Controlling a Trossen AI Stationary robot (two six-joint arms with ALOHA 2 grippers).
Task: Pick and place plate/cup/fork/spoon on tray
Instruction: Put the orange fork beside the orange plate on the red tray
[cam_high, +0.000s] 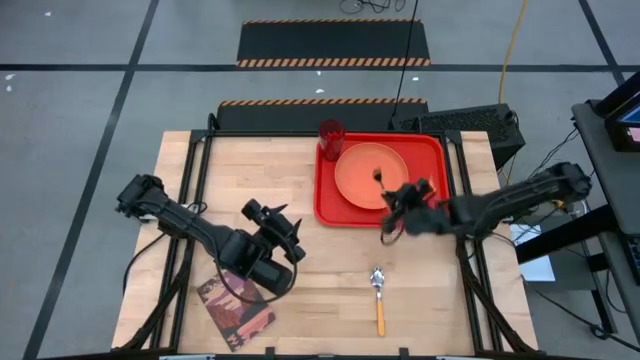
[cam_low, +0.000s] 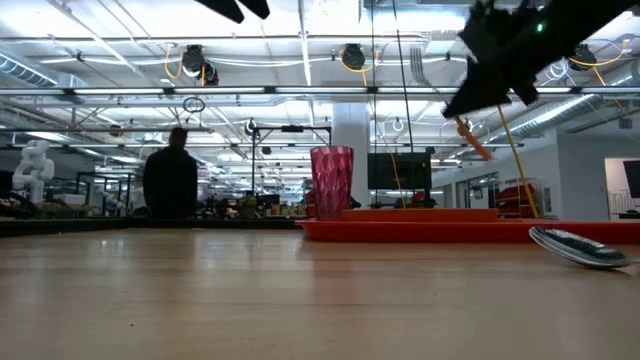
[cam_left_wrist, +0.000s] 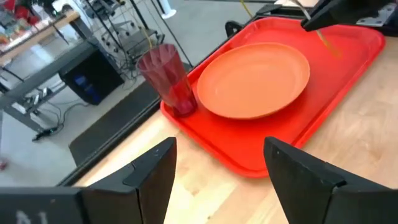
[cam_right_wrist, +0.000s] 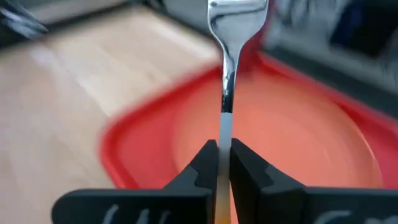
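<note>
Pale wood table (cam_high: 330, 260), right hand (cam_right_wrist: 222, 163) clamping thin metal fork (cam_right_wrist: 229, 56) above round orange plate (cam_high: 370, 176), left hand (cam_left_wrist: 217, 171) spread open

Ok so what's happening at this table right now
The robot is loading tableware onto the red tray. The orange plate and the cup are already on it. The right hand is shut on the fork, holding it over the plate. The spoon lies on the table, and the left hand hangs open, off the tray.

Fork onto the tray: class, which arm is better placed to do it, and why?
The right. Its gripper is shut on the fork above the plate in the tray; the left gripper hangs open, away.
</note>
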